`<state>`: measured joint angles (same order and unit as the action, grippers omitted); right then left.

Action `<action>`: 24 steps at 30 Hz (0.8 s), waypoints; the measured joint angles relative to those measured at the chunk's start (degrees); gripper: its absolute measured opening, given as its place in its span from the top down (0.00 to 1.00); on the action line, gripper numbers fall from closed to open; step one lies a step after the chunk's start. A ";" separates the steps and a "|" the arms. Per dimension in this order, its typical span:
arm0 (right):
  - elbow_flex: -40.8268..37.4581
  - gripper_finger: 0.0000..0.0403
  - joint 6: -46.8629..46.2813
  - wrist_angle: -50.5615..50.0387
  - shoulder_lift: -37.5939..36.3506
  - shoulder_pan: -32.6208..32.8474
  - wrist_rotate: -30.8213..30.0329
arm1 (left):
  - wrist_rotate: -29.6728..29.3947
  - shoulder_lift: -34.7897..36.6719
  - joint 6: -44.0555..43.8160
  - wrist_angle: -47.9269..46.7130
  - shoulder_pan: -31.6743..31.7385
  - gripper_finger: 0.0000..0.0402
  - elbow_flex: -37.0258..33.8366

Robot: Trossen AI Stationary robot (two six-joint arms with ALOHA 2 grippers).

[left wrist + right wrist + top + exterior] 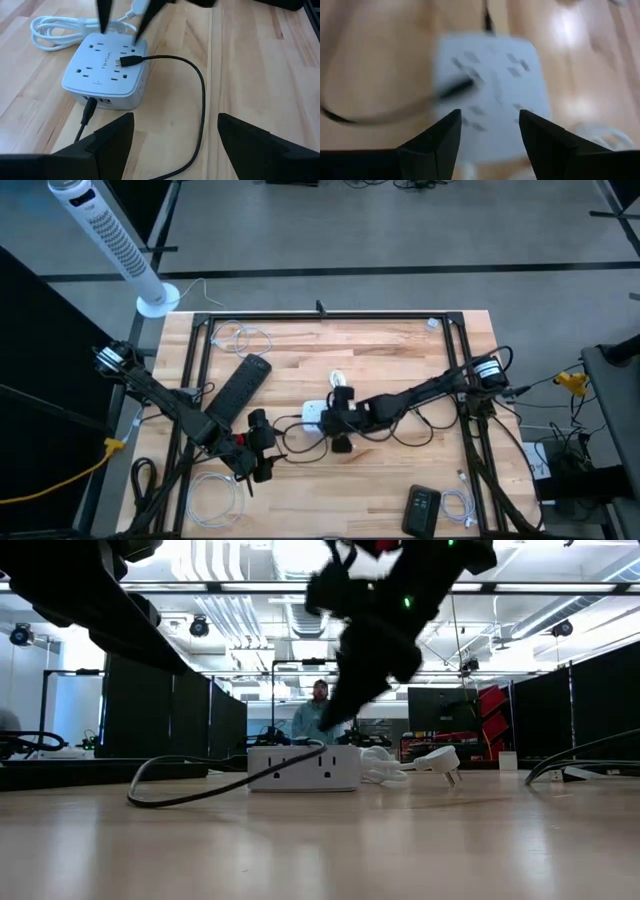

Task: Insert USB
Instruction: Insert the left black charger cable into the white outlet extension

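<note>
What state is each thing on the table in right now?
Power strip: flat on the table, outlets up.
First black cable: plugged into the strip's side port.
Second black cable's USB plug: loose on top of the strip, not inserted.
Left gripper: open, empty, facing the strip.
Right gripper: open, empty, above the strip.

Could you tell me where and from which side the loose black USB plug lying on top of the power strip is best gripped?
Grip the USB plug by its black moulded body, just behind the metal tip, coming from straight above. It lies flat on the white power strip, so its two side faces are probably free. The right pincer hovers open above it.
</note>
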<state>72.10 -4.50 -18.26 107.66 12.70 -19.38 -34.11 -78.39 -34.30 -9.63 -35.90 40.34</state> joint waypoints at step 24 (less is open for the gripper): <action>-3.89 0.54 -39.87 3.35 0.42 3.57 7.62 | 0.02 0.00 -0.75 -0.33 0.00 0.31 -0.02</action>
<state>68.21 -44.37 -14.91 108.07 16.26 -11.76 -34.09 -78.39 -35.05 -9.96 -35.90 40.32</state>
